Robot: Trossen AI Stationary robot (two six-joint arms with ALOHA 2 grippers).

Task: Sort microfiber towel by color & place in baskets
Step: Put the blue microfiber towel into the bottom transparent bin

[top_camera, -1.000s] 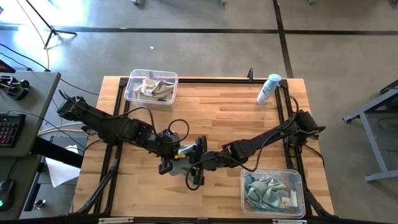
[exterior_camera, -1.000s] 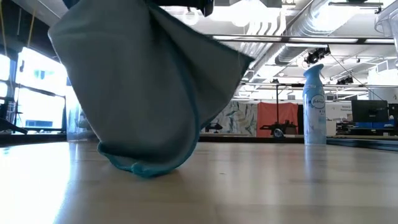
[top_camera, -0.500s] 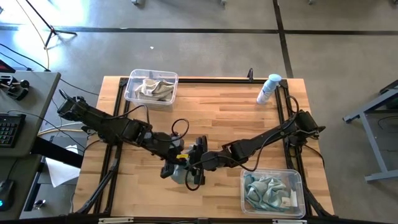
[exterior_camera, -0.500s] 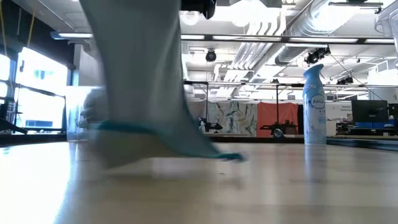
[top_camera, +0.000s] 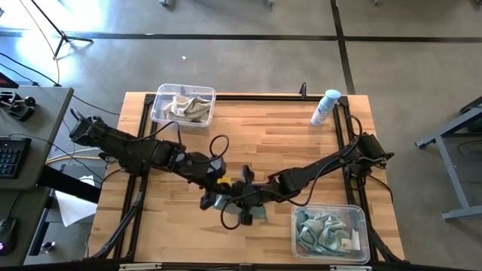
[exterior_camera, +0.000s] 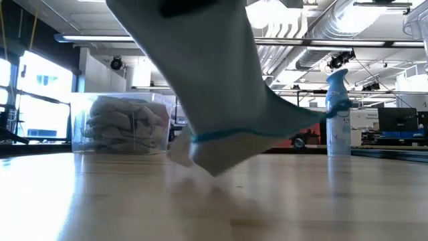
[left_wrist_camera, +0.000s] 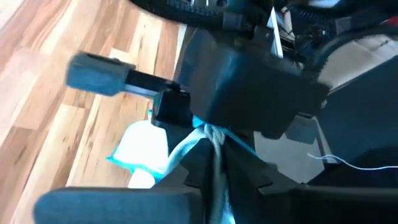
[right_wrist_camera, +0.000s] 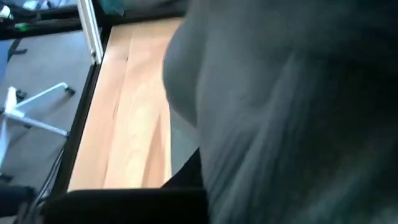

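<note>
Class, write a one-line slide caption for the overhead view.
Both end effectors meet mid-table over a teal towel, between a basket of beige towels and a basket of teal towels.

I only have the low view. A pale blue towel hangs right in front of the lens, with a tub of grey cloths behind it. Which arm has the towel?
Observer: The left one. In the left wrist view the blue towel is bunched between the fingers of the left claw, and the right claw is close up at the same towel.
Reviewer: Where over the table is that?
Observer: From above, both claws meet near the front middle of the table.
Reviewer: Is there a basket for the blues?
Observer: Yes. A second basket sits at the front right corner and already holds blue towels.
</note>
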